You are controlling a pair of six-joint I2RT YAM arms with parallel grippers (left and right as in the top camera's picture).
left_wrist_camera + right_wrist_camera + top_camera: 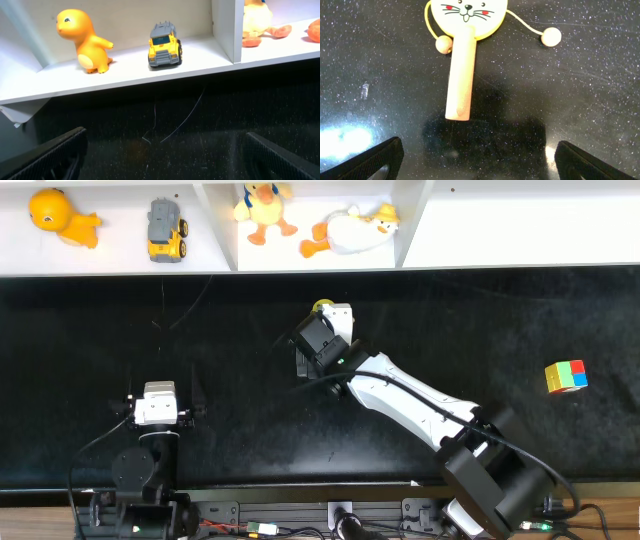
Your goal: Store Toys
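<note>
My right gripper [480, 167] hangs released, jaws wide, over the rattle [460, 75], which lies flat on the surface [580, 90] with its handle pointing back toward the gripper. I judge that line-up suits a pinch across the handle, since the round cat face and the beads [551, 36] on strings offer less to hold; the jaws touch nothing yet. My left gripper [162, 160] is likewise released and empty, well above the surface and facing the shelf [130, 72]; I read it as parked out of the way. One compartment holds an orange figure [85, 42] and a truck [165, 45], upright and apart; the next holds plush ducks [350, 230]. So I judge the storing partly done, with the rattle and a cube [566, 376], well off to the right, not yet shelved. The surface is black and speckled; the white shelf runs along its far edge.
</note>
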